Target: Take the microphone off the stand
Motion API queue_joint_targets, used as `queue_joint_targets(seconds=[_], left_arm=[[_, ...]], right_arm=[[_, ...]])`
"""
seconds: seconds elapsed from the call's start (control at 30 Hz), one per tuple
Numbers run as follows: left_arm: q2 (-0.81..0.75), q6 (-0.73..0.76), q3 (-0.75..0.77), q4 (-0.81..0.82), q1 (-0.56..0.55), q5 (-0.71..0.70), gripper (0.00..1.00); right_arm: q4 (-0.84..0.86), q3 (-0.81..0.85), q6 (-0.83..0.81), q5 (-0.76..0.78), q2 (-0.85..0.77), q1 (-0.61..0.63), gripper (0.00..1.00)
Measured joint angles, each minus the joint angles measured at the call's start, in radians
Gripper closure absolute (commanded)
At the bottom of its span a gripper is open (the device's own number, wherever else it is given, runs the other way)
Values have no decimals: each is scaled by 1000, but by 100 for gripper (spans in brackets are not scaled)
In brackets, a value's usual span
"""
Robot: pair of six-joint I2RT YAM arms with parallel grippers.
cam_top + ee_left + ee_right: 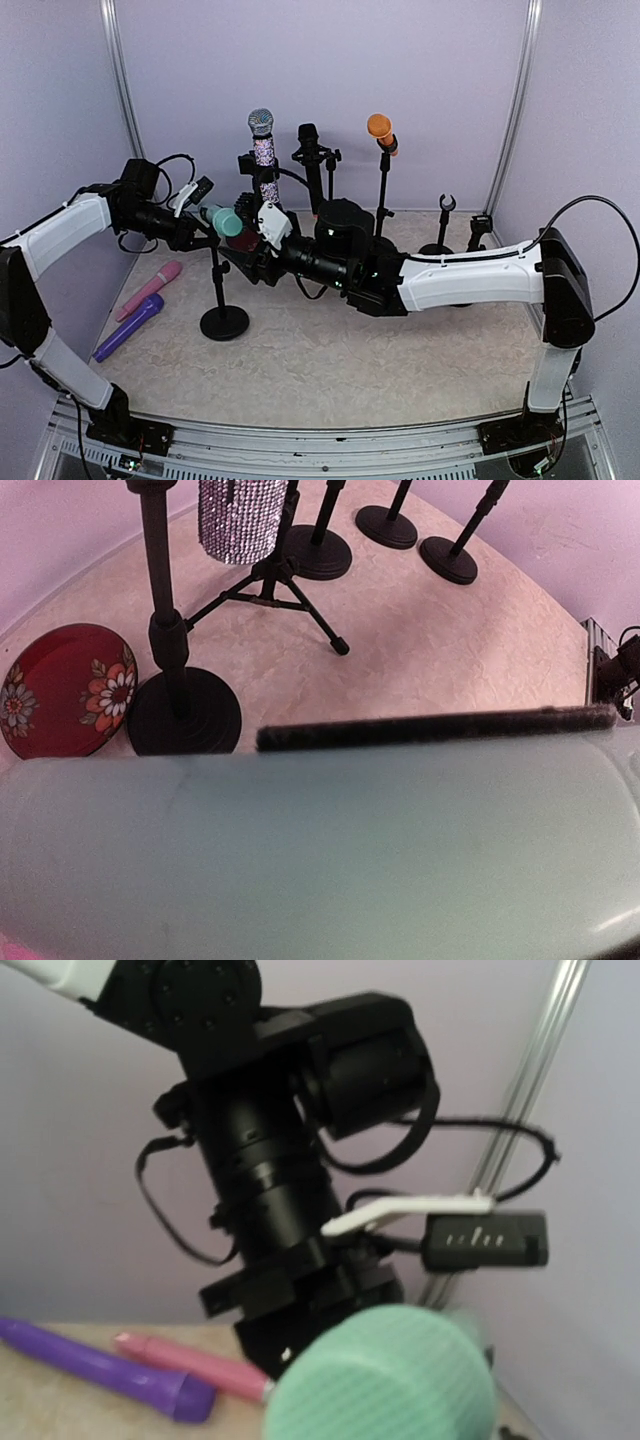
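grip step: left gripper (204, 214) clamped on green mic (227, 222), upper left; right gripper (266, 230) by stand (224, 322), can't tell how wide; next, lift it clear

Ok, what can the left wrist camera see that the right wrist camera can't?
Only the left wrist camera sees the flowery red plate and the sparkly microphone. Only the right wrist camera sees the purple microphone, the pink microphone and the left arm. Both see the green microphone, very close up.
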Motion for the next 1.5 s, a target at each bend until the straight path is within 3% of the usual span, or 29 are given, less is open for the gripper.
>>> queue_joint_targets(seconds=[0.13, 0.57, 0.73, 0.93, 1.3, 1.5], left_arm=[[13, 7, 0, -6, -1, -23, 100], [-11, 8, -58, 27, -7, -140, 100], [-60, 5, -109, 56, -18, -148, 100], [-103, 8, -143, 80, -21, -144, 100], [-155, -1, -189, 125, -36, -159, 100], [-172, -1, -204, 146, -44, -202, 100]], right_arm=[[-66, -30, 46, -35, -40, -18, 16], [-285, -2, 248, -72, -121, -44, 10], [-338, 62, 309, -85, -116, -44, 1], [-415, 268, 367, -125, -6, -44, 0], [-628, 475, 483, -131, 198, -38, 14], [-679, 494, 511, -116, 212, -37, 36]])
